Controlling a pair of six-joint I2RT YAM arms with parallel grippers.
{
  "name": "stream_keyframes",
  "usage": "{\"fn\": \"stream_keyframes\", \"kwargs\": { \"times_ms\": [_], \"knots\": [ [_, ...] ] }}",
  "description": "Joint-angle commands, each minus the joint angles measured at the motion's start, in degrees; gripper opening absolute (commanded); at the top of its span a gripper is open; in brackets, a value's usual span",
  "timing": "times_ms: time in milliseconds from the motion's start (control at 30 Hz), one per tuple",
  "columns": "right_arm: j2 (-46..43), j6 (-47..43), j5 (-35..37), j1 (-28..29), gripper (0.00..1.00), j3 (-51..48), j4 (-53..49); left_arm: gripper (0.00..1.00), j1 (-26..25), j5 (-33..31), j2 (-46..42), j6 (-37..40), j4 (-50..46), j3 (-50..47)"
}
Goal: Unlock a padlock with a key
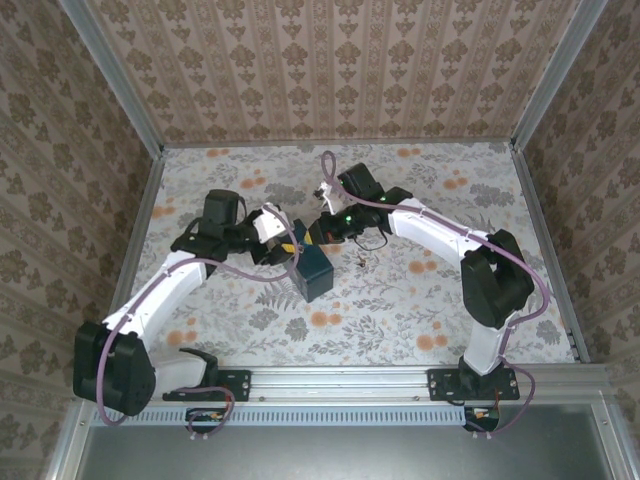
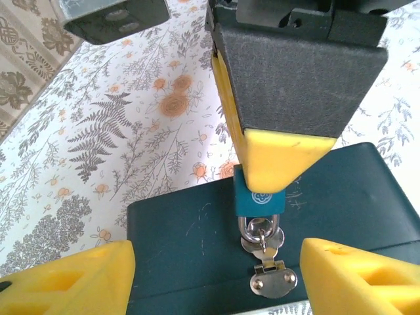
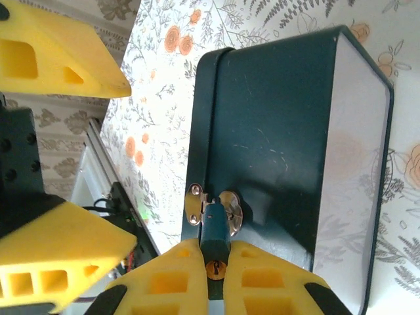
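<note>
While the left gripper [image 2: 216, 262] hovers with fingers spread apart and nothing in them, the padlock [image 2: 259, 198] hangs locked on the latch [image 2: 270, 282] of the box [image 2: 184, 243], just ahead between those fingers. The right gripper [image 3: 213, 262] is clamped on its body. The keyhole looks empty, so I judge inserting and turning the key not yet done.

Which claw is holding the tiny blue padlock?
The right claw: its yellow foam fingers pinch the tiny blue padlock, which hangs from the silver hasp of the dark teal box. The left claw is wide open.
</note>
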Motion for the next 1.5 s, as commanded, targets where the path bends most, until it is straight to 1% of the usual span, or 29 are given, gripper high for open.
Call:
{"fn": "stream_keyframes", "kwargs": {
  "times_ms": [0, 67, 167, 233, 367, 500, 600, 700, 733, 867, 1033, 1167, 1467],
  "knots": [
    [-0.5, -10.6, 0.33, 0.23, 0.01, 2.99, -1.81, 0.61, 0.09, 5.33, -0.04, 2.76, -5.37, 2.01],
    [-1.05, -14.03, -0.01, 0.23, 0.01, 3.07, -2.03, 0.56, -0.04, 6.72, 0.27, 2.63, -4.15, 1.21],
    [-1.39, -18.38, -0.46, 0.23, 0.01, 3.17, -2.0, 0.56, -0.84, 8.7, 0.61, 1.43, -0.41, -0.23],
    [-1.42, -20.43, -0.47, 0.27, 0.0, 3.26, -1.82, 0.54, -1.48, 8.88, 1.84, 1.83, -1.32, 0.62],
    [-1.71, -23.94, -0.84, 0.54, 0.0, 3.02, -1.15, 0.47, -1.72, 8.51, 3.48, 1.14, -0.95, 1.11],
    [-2.55, -26.83, -0.77, 0.94, 0.0, 1.95, 0.48, 0.47, -1.63, 6.53, 4.47, 0.84, -0.73, 1.41],
    [-2.73, -27.67, -0.96, 1.1, 0.0, 1.69, 1.0, 0.48, -1.55, 6.87, 5.22, 0.92, -0.34, 1.66],
    [-3.12, -29.17, -1.12, 1.5, 0.0, 1.2, 1.62, 0.46, -1.66, 7.46, 6.66, 1.7, -1.98, 3.01],
    [-3.37, -29.67, -1.08, 1.57, 0.0, 0.9, 2.2, 0.45, -1.69, 7.43, 7.07, 1.99, -2.38, 3.28],
    [-4.55, -30.95, -0.88, 1.73, 0.0, -0.86, 4.69, 0.32, -1.4, 6.7, 8.59, 4.43, -5.72, 4.59],
    [-5.06, -34.38, -2.04, 1.9, 0.0, -1.04, 4.06, 0.25, -1.11, 8.78, 9.05, 4.6, -4.34, 4.38],
    [-5.54, -36.6, -2.55, 1.99, 0.0, -1.9, 5.08, 0.23, -1.2, 10.35, 9.77, 5.71, -5.47, 4.72],
    [-5.1, -39.06, -3.88, 2.34, 0.0, -2.81, 6.82, 0.24, -1.66, 14.05, 11.02, 5.99, -3.05, 3.6]
  ]
}}
